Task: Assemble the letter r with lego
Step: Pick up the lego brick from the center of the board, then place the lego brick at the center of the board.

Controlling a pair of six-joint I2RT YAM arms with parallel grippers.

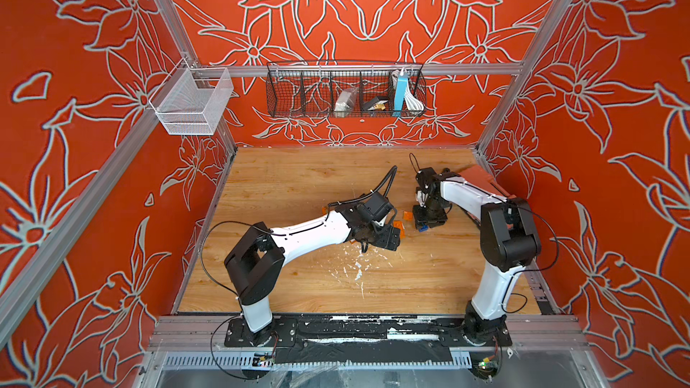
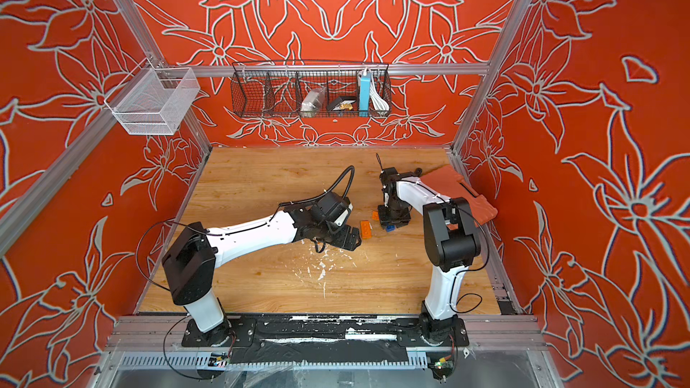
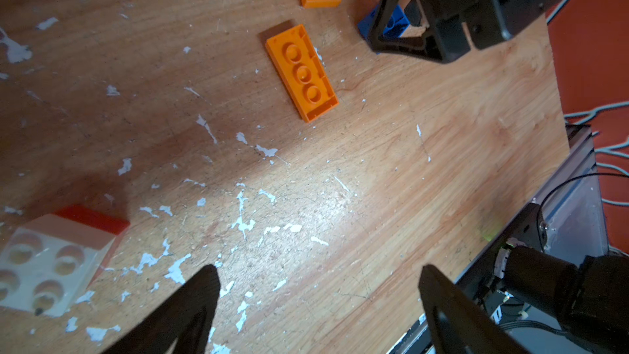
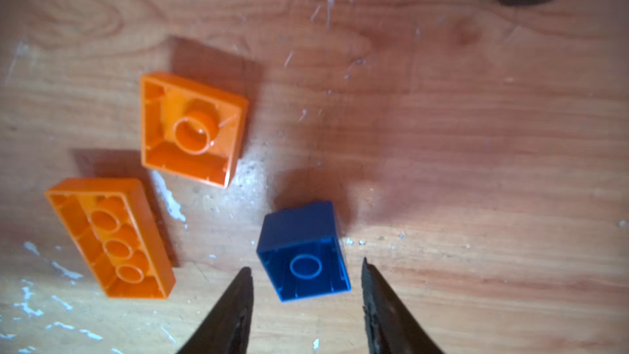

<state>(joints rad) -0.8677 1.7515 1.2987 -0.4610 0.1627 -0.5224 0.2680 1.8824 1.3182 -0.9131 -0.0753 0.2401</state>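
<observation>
Blue square brick (image 4: pixel 303 253), hollow underside up, lies on the wooden surface (image 4: pixel 476 165) between the tips of the right jaws. They stand apart, with a narrow gap on each side of it, and grip nothing. Just beyond those tips and off to one side lie a square orange brick (image 4: pixel 194 127) and a long orange brick (image 4: pixel 112 240), both upside down, close together but not touching. Left jaws are spread wide over bare surface speckled with white flecks (image 3: pixel 241 223) and hold nothing. Ahead of them lies the long orange brick. Off to one side of their tips rests a white studded brick (image 3: pixel 44 267), with a red brick (image 3: pixel 92 219) beneath it.
</observation>
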